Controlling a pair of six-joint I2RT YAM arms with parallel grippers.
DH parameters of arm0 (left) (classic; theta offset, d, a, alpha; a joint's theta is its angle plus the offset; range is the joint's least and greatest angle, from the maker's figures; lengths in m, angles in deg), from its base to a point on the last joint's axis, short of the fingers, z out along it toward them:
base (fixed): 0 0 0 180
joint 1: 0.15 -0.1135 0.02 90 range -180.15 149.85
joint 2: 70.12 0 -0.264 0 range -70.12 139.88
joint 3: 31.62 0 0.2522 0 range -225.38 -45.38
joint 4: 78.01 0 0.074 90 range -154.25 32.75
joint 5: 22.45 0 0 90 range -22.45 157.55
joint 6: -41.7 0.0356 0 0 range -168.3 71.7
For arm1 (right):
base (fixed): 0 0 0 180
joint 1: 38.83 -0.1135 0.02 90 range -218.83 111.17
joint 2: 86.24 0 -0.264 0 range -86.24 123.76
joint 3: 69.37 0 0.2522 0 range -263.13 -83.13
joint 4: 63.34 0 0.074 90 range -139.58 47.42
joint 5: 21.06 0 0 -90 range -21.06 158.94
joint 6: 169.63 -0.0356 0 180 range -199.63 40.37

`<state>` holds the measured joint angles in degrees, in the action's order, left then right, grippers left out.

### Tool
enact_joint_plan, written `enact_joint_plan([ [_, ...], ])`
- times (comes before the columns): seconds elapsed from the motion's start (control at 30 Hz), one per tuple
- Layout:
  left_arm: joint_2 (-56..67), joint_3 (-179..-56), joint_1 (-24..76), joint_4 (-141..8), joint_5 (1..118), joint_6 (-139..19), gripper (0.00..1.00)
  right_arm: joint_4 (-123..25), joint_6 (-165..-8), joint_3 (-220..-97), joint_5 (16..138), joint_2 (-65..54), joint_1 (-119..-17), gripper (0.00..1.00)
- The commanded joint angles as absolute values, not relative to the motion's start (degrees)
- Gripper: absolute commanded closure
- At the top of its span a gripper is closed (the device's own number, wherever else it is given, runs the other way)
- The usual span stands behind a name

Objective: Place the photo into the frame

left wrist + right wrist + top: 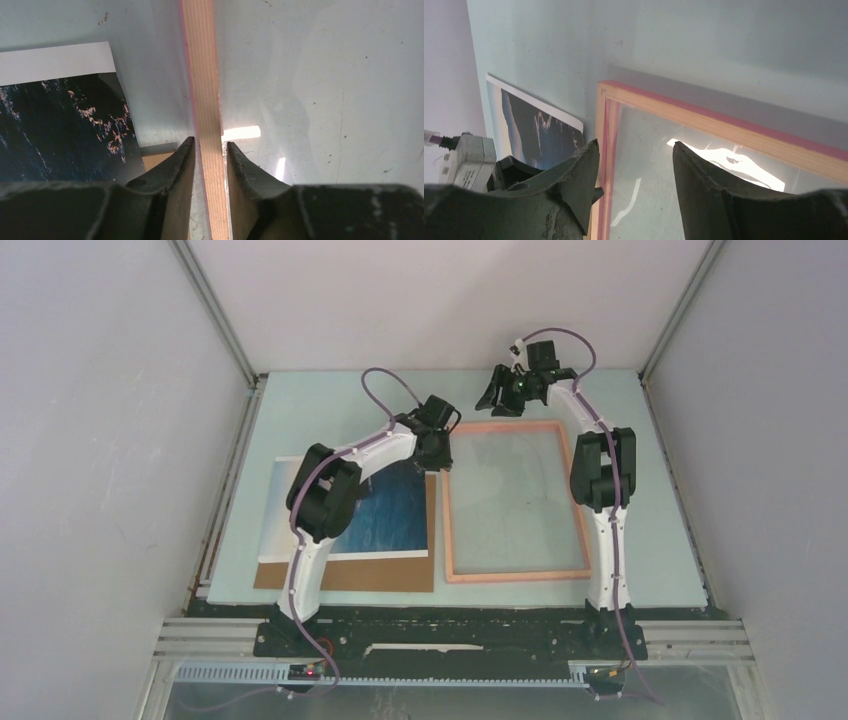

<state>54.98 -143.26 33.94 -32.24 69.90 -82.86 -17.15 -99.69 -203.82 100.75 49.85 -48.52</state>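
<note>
Left hand (210, 143) straddles frame (200, 60) rail, pinch not confirmable; right hand (635, 145) open, empty. Risk: thin-edge grip may slip, skidding frame over photo (55, 130) (just beside).

A pale green worktop (660, 490), scuffed and flecked with dark specks, fills the floor of an enclosure with plain white walls (100, 460). A brown cardboard sheet (350, 576) lies flat on it toward 8 o'clock, mostly covered, with only an L-shaped strip along its near and right edges showing. Aluminium corner posts (215, 315) rise at 11 and 1 o'clock. A slotted aluminium rail (700, 642) runs along the 6 o'clock edge.
</note>
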Motion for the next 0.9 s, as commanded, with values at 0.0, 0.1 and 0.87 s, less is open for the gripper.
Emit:
enact_joint_plan([
  [0.0,55.2,-145.75,33.53,-32.59,69.36,-83.11,0.7,-16.7,-100.47,-209.24,100.46,52.94,-49.43,0.36],
  [0.1,55.04,-145.41,33.51,-32.61,69.65,-83.08,0.8,-16.36,-100.69,-211.66,100.0,54.97,-50.0,0.36],
  [0.87,54.77,-144.6,32.44,-33.48,68.95,-85.31,1.0,-12.61,-100.9,-213.23,99.76,61.06,-53.67,0.39],
])
